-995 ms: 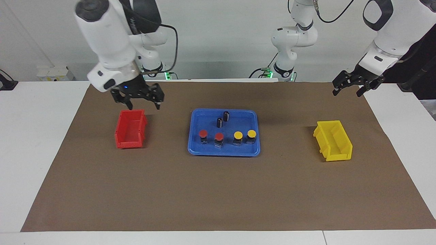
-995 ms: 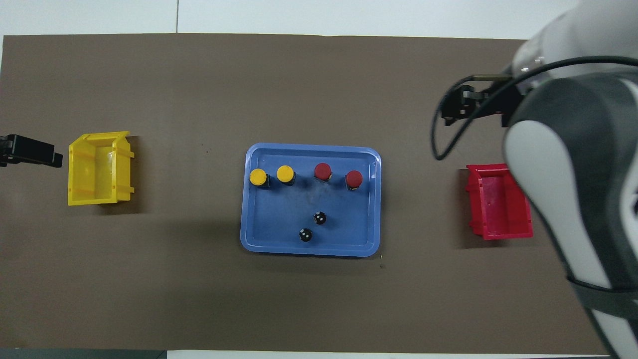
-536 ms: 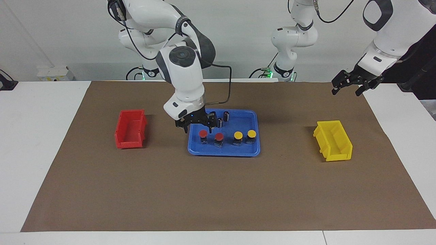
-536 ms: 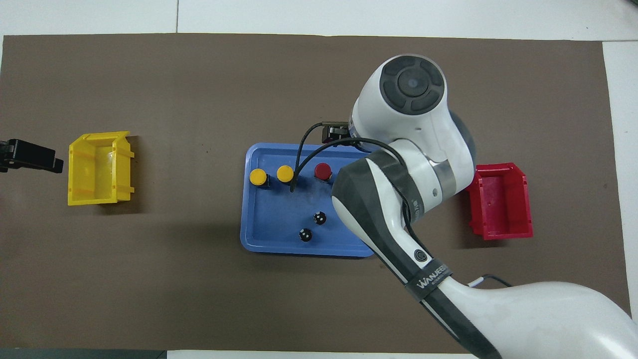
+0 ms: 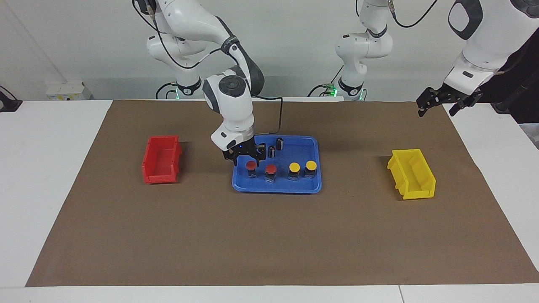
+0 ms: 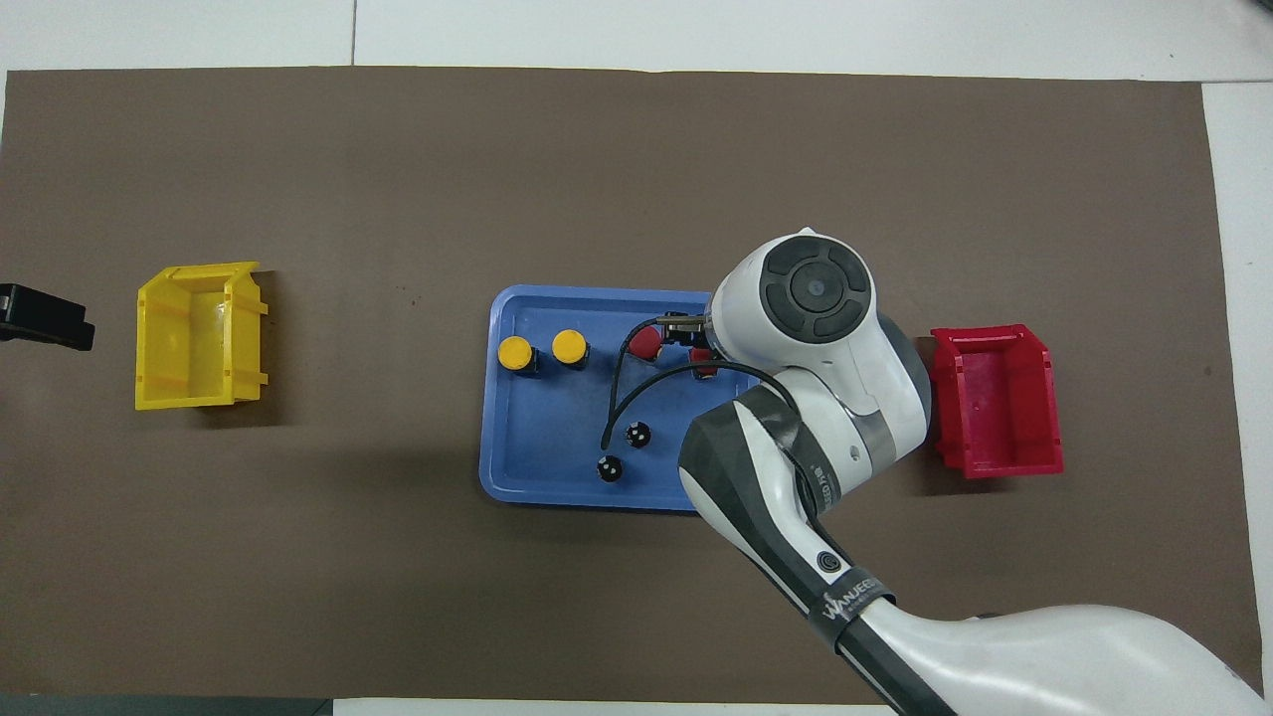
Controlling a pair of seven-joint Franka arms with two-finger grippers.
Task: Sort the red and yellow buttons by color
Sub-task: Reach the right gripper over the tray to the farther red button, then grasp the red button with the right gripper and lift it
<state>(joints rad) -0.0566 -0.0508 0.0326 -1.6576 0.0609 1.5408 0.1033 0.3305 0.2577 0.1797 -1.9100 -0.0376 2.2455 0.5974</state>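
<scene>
Four buttons sit in a row in the tray (image 5: pixel 313 145): two red (image 5: pixel 251 164) toward the right arm's end, two yellow (image 5: pixel 294 167) beside them. Right tool (image 5: pixel 247 156), fingers spread, hangs just over the end red button. Left tool (image 5: pixel 443 101) waits above the table's edge near the yellow bin (image 5: pixel 412 173); its fingers are wide open.

On the blue tray (image 5: pixel 311 143), the four buttons stand in a tight row, with only narrow gaps between the red button (image 5: pixel 251 165), its red neighbour (image 5: pixel 270 169) and the two yellow buttons (image 5: pixel 294 168). The right claw (image 5: pixel 245 158) crowds the red end, and two dark cylinders (image 5: pixel 276 147) stand just nearer the robots. Bare brown bench (image 5: pixel 269 240) lies open around the red bin (image 5: pixel 161 159) and yellow bin (image 5: pixel 412 174).
</scene>
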